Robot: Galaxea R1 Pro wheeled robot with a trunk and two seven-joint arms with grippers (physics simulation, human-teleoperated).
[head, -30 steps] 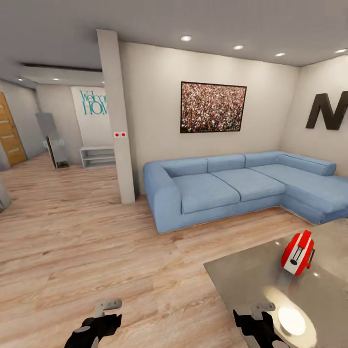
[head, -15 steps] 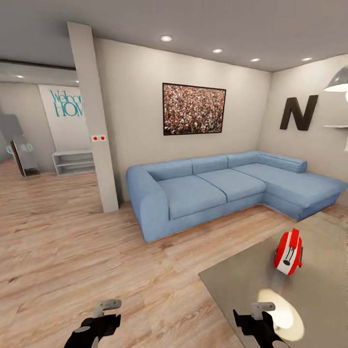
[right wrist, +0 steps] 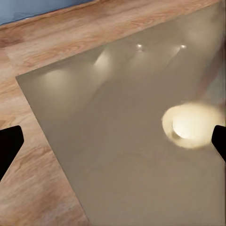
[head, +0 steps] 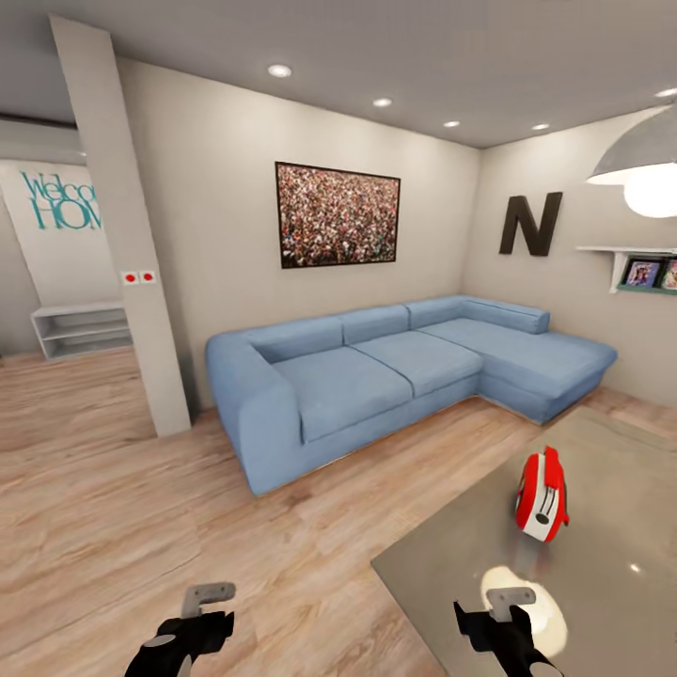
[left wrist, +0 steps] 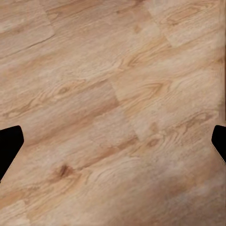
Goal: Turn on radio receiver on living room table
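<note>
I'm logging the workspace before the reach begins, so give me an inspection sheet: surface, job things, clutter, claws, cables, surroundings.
Surface: the table, glossy grey, reflects a lamp glow; light wood floor around it.
Job's things: the radio receiver, red with white trim, stands upright on the table, untouched.
Clutter: nothing seen on the visible tabletop.
Claws: left claw open and empty over the floor; right claw open and empty over the table's near end.
Cables: nothing seen.
Surroundings: blue L-shaped sofa, framed picture, black letter N, pendant lamp, pillar with red switches.
</note>
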